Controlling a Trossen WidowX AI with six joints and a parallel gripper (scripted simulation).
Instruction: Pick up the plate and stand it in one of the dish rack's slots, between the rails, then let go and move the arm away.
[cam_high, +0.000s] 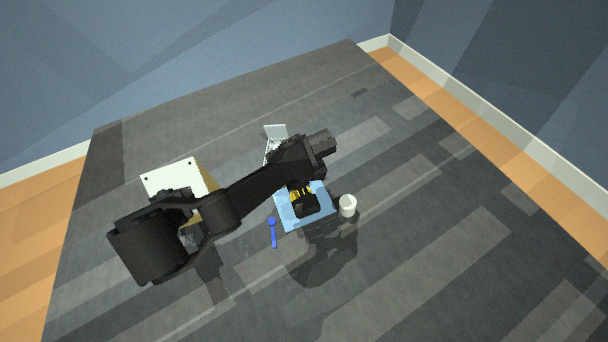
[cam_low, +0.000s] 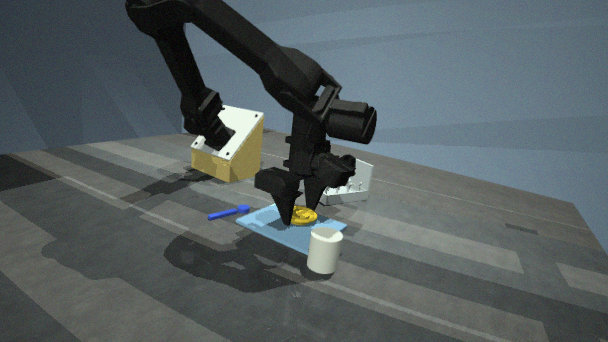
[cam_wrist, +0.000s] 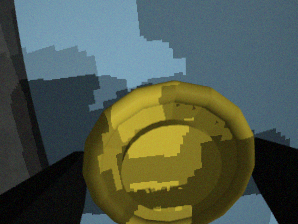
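Note:
The yellow round plate (cam_high: 294, 194) (cam_low: 307, 216) (cam_wrist: 155, 145) lies flat on a light blue board (cam_high: 286, 218) (cam_low: 280, 233) (cam_wrist: 75, 30). My gripper (cam_high: 304, 199) (cam_low: 300, 215) (cam_wrist: 168, 156) is down at the plate with its fingers spread wide, one on each side of it. In the wrist view the fingertips sit right at the rim's left and right edges; whether they touch it is unclear. The small white dish rack (cam_high: 275, 131) (cam_low: 364, 175) stands behind the board, partly hidden by the arm, with its short rails partly showing in the exterior view.
A white cylinder (cam_high: 347, 205) (cam_low: 325, 252) stands close to the board's corner. A blue spoon-like piece (cam_high: 273, 236) (cam_low: 224, 214) lies beside the board. A yellow box with a sloped white top (cam_high: 172, 175) (cam_low: 245, 125) stands near the arm's base side.

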